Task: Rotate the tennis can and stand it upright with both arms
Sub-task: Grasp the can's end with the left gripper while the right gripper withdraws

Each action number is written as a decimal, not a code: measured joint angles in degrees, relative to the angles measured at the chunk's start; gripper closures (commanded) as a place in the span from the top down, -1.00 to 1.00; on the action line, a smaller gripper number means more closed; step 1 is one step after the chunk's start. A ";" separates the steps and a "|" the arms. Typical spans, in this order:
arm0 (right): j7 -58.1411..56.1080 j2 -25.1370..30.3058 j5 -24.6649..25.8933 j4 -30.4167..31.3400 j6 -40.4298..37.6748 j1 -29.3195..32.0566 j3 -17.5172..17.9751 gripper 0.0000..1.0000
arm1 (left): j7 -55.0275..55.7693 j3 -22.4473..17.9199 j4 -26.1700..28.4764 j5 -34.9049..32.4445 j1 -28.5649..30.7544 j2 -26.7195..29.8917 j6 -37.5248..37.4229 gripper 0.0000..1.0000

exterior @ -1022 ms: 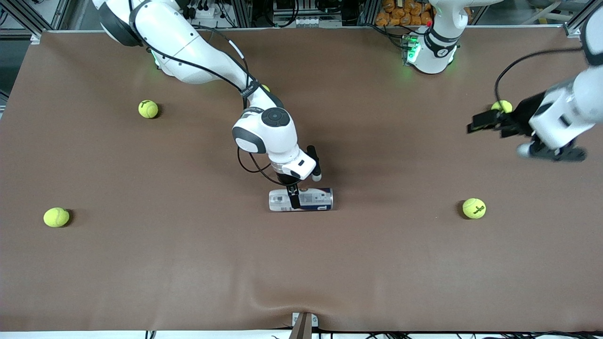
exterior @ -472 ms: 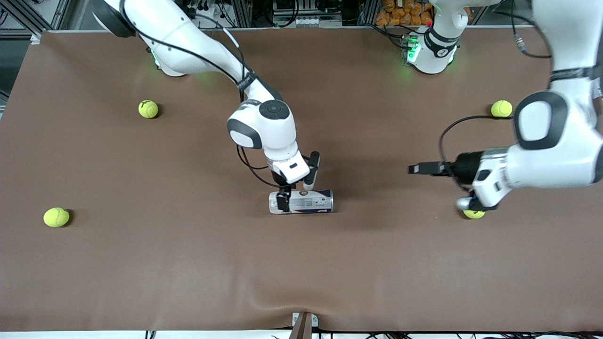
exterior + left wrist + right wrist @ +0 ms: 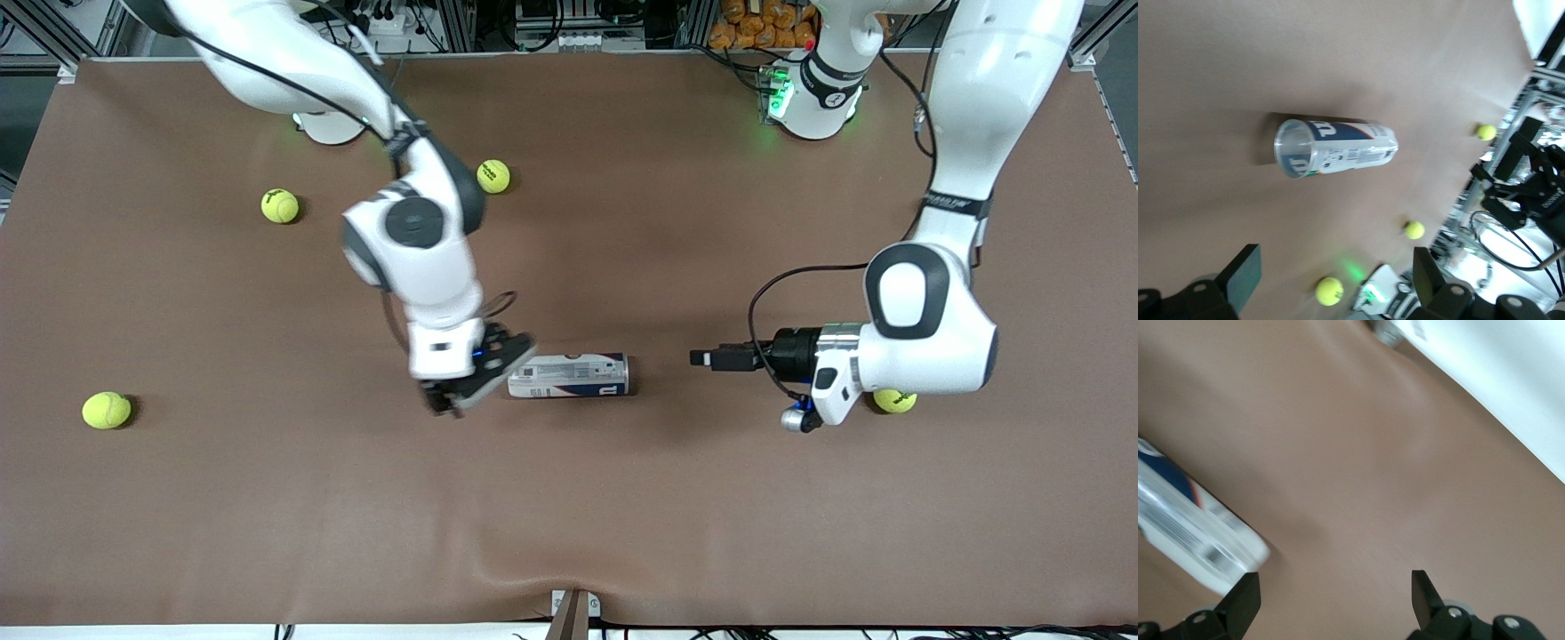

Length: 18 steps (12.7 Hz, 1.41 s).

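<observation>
Approach step, I judge: tennis can [image 3: 568, 375] lies on its side mid-frame on the counter [image 3: 569, 516]. Right gripper [image 3: 476, 378] and left gripper [image 3: 707, 358] flank its ends, both spread wide, empty (nothing touching). Next I'd close in on both ends.

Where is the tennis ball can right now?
In the front view the tennis can lies on its side mid-table, between the two open grippers: right gripper at one end, left gripper off the other end.
</observation>
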State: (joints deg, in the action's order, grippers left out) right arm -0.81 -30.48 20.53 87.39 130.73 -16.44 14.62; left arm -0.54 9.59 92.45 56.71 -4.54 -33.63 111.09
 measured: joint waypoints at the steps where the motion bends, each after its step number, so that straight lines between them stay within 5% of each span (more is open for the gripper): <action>1: 0.34 2.11 -0.32 0.26 -3.14 1.64 0.02 1.00 | -1.62 -0.05 0.19 3.50 0.03 -1.24 0.39 1.00; 7: 0.58 10.20 -10.44 1.14 -20.13 12.91 0.00 1.00 | -20.85 -0.01 2.24 23.77 -1.32 -9.14 3.72 0.99; 13: -6.32 16.56 -16.46 1.41 -35.82 25.42 -0.04 1.00 | -31.99 0.04 2.10 32.84 -3.08 -14.50 3.72 0.80; 18: -7.39 21.84 -17.17 1.75 -45.65 27.90 -0.04 1.00 | -43.07 -0.02 0.93 33.42 -3.89 -17.64 3.81 0.59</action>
State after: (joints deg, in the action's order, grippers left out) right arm -8.20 -8.64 3.36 89.14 85.08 11.46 14.58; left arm -43.60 9.57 93.38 90.13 -8.43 -51.27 114.90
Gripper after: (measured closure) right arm 0.000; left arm 0.115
